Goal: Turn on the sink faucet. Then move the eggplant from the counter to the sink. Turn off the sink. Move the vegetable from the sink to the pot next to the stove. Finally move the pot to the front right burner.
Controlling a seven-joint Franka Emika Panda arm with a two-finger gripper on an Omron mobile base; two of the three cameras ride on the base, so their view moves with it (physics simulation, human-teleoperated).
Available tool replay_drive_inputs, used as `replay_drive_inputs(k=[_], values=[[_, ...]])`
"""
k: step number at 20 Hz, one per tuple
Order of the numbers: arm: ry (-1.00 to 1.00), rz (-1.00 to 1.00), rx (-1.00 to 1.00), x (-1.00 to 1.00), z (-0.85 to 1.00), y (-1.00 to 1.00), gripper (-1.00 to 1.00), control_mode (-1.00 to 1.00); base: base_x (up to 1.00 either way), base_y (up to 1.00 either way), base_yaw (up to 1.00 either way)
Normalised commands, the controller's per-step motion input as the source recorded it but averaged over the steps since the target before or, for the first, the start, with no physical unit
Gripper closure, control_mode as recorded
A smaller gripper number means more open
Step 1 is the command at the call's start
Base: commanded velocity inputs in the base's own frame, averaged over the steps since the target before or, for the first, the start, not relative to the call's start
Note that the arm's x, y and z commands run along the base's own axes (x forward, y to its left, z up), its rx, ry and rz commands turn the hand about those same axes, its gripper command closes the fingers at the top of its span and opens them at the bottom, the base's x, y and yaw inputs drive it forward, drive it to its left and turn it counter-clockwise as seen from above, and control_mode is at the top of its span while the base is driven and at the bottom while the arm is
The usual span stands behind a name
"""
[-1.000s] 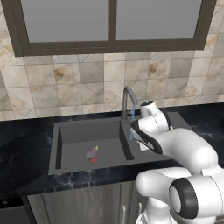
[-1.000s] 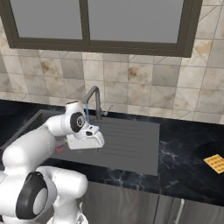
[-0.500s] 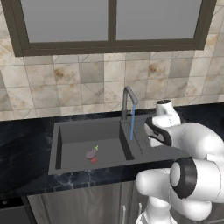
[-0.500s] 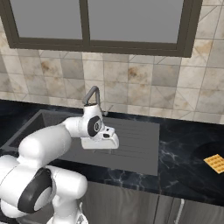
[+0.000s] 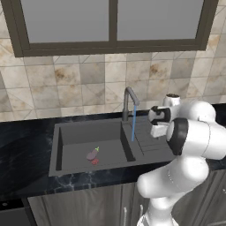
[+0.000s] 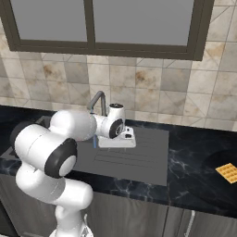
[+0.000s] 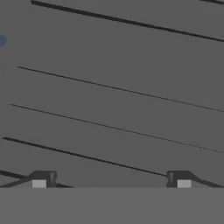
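Note:
Water runs in a thin blue stream [image 5: 133, 126] from the dark grey sink faucet [image 5: 129, 102], also visible at the left [image 6: 97, 102]. Inside the sink [image 5: 75, 132] the small purple eggplant [image 5: 92, 154] lies on the basin floor beside a small red round object. My gripper [image 5: 155, 132] [image 6: 117, 141] hangs right of the faucet, pointing down over the ribbed drainboard [image 6: 139, 159]. In the hand view the gripper [image 7: 110, 181] is open and holds nothing, with the drainboard ribs [image 7: 113, 87] close below. The pot and the stove are out of view.
Glossy black counter [image 5: 26, 137] [image 6: 194, 157] surrounds the sink. A small orange waffle-like square [image 6: 227, 172] lies on the counter at the far right. A tiled wall and a window rise directly behind the faucet.
The arm has swung right, carrying the open gripper from beside the faucet's spout to above the drainboard. The water kept running and the eggplant stayed in the basin.

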Motion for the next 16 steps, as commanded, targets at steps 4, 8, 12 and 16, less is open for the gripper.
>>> replay_drive_inputs(k=[4,8,12,16], values=[[-0.09,0.3,0.14,0.37,-0.04,-0.05,-1.0,-1.0,0.0,0.0,0.0],[-0.09,0.24,0.13,0.5,-0.01,-0.08,-1.0,-1.0,0.0,0.0,0.0],[-0.1,0.22,0.13,0.7,0.0,-0.02,-1.0,-1.0,0.0,0.0,0.0],[-0.12,0.22,0.08,0.68,-0.01,0.0,-1.0,-1.0,0.0,0.0,0.0]])
